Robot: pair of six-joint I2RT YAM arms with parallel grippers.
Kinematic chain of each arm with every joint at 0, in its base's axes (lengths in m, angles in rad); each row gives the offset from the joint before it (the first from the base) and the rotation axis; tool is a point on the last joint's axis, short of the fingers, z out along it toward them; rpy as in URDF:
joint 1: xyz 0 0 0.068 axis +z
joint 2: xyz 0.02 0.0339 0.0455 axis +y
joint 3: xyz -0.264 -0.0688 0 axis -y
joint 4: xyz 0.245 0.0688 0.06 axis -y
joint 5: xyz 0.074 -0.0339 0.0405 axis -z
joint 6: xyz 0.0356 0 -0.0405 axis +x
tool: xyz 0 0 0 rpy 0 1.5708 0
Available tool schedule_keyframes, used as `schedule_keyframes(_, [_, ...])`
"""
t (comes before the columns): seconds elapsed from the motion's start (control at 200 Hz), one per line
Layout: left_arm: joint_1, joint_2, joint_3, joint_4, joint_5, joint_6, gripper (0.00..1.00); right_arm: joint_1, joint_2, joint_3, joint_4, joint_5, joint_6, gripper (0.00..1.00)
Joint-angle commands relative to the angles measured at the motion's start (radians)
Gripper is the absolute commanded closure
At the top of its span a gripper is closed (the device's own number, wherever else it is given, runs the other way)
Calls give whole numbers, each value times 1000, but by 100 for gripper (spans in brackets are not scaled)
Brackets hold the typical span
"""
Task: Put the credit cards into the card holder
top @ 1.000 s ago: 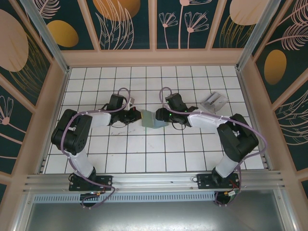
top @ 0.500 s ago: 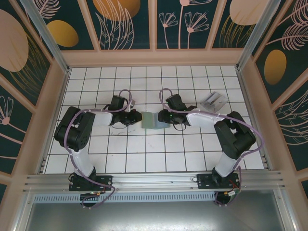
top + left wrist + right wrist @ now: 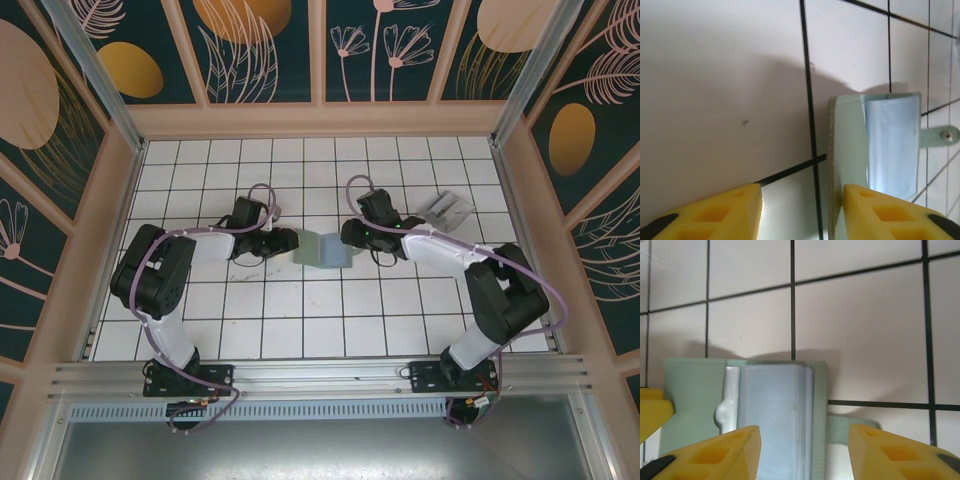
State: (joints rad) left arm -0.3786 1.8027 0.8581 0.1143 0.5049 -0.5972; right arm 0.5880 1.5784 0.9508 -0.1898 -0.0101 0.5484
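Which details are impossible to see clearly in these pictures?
Top view: the credit cards are too small to count or read.
Right wrist view: the card holder is cut off by the bottom edge, and a finger of the right gripper covers one corner.
Left wrist view: a finger of the left gripper covers the holder's near part.
Pockets: whether any card sits inside cannot be told.

I had bright, even light from above on the table [image 3: 300, 330]. Wrist views showed soft grey shadows beside the card holder [image 3: 847, 150], with blurring near the yellow fingers [image 3: 715, 212].
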Motion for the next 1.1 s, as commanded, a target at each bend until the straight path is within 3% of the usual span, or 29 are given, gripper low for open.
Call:
schedule_keyframes(0.0, [10,-56,-39,-20,-106,39,50,-11,-66,-13,-36,60,-24,50])
schedule_keyframes(0.135, [11,-77,-47,-9,-86,33,49,-20,-77,-14,-24,30,-39,50])
schedule_keyframes(0.235, [10,-64,-52,18,-68,26,49,1,-32,-14,22,-114,-48,50])
schedule_keyframes(0.576, [10,-52,-86,58,-82,-14,64,42,116,-19,149,-286,24,51])
schedule_keyframes(0.716, [10,-56,-99,90,-50,-24,78,47,161,-28,186,-302,24,51])
schedule_keyframes(0.836, [10,-57,-103,107,-23,-40,84,49,162,-21,188,-308,25,54])
schedule_keyframes(1.096, [10,-45,-100,112,-18,-44,91,60,107,3,108,-186,-18,60])
